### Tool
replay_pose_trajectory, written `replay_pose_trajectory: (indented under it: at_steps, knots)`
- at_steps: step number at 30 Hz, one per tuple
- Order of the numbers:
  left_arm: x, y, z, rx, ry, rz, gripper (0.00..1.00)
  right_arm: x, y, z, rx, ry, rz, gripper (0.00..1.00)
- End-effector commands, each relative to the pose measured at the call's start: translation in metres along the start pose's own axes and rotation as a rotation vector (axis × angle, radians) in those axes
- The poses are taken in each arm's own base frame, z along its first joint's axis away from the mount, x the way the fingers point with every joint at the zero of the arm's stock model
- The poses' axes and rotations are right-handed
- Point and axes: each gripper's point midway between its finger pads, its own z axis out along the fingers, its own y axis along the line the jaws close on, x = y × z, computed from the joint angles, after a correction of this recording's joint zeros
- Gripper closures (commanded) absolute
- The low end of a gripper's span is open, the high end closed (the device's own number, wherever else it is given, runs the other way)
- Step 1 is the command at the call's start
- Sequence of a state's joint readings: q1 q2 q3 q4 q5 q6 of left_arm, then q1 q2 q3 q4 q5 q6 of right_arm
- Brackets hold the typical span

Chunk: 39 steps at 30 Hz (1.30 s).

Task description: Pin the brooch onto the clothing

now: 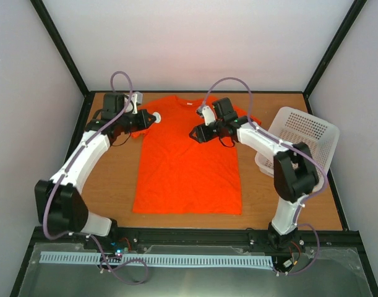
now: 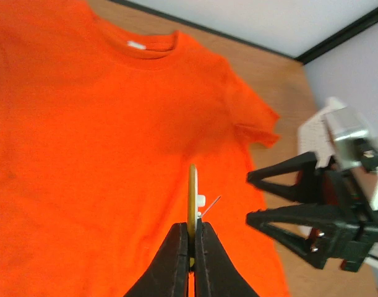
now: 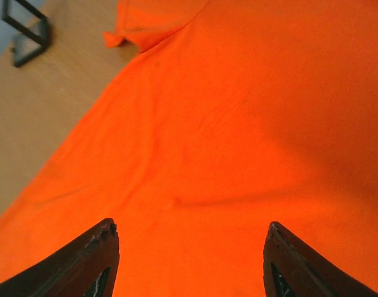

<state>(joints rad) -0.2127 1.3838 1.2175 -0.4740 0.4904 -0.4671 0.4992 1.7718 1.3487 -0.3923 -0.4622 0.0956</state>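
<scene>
The clothing, an orange T-shirt (image 1: 187, 164), lies flat on the wooden table with its neck towards the back. My left gripper (image 1: 149, 119) hovers at the shirt's left shoulder. In the left wrist view it (image 2: 192, 234) is shut on the brooch (image 2: 192, 195), a thin golden disc seen edge-on, upright, with a fine pin sticking out to its right above the shirt (image 2: 83, 154). My right gripper (image 1: 193, 133) is over the shirt's upper chest. It (image 3: 190, 234) stands open, nothing between its fingers, orange fabric (image 3: 238, 124) just beneath.
A white perforated basket (image 1: 312, 124) stands at the right edge of the table, close to the right arm. A black part of my left gripper shows against bare wood beyond the shirt's sleeve. Black frame posts rise at the back corners.
</scene>
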Motion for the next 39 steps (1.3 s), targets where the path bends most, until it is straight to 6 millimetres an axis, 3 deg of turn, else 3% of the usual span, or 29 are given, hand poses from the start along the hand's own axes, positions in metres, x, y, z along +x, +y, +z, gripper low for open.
replay_pose_trajectory:
  at_steps: [1,6,7,11,17,21,26,31,36,37,39]
  knots:
    - [-0.019,0.027,0.023,-0.081,0.001,0.112,0.99,-0.049,-0.024,0.029,0.089,-0.095,-0.276,0.36]
    - [-0.035,0.05,0.059,-0.124,0.016,0.196,0.99,-0.059,-0.061,0.077,0.175,-0.02,-0.324,0.35]
    - [-0.037,0.053,0.065,-0.125,0.018,0.206,0.99,-0.068,-0.065,0.082,0.193,-0.017,-0.343,0.35]
    - [-0.045,0.064,0.086,-0.123,-0.001,0.216,0.99,-0.073,-0.099,0.105,0.317,0.034,-0.314,0.35]
    - [-0.045,0.083,0.112,-0.138,-0.002,0.179,0.99,-0.094,-0.107,0.13,0.329,0.012,-0.312,0.35]
    - [-0.049,0.091,0.118,-0.163,-0.011,0.192,0.99,-0.082,-0.117,0.149,0.363,0.041,-0.251,0.36]
    - [-0.051,0.092,0.138,-0.117,0.025,0.208,0.99,-0.077,-0.156,0.132,0.492,0.058,-0.086,0.38]
    - [-0.052,0.085,0.155,-0.052,0.019,0.189,0.99,-0.073,-0.175,0.106,0.541,0.076,-0.097,0.37]
    - [-0.044,0.069,0.183,-0.022,0.049,0.222,0.99,-0.044,-0.192,0.089,0.539,0.162,-0.033,0.37]
    - [-0.044,0.065,0.187,-0.014,0.051,0.229,0.99,-0.026,-0.196,0.09,0.544,0.203,-0.021,0.37]
    - [-0.045,0.058,0.196,-0.008,0.05,0.242,0.99,-0.011,-0.199,0.086,0.551,0.22,-0.013,0.36]
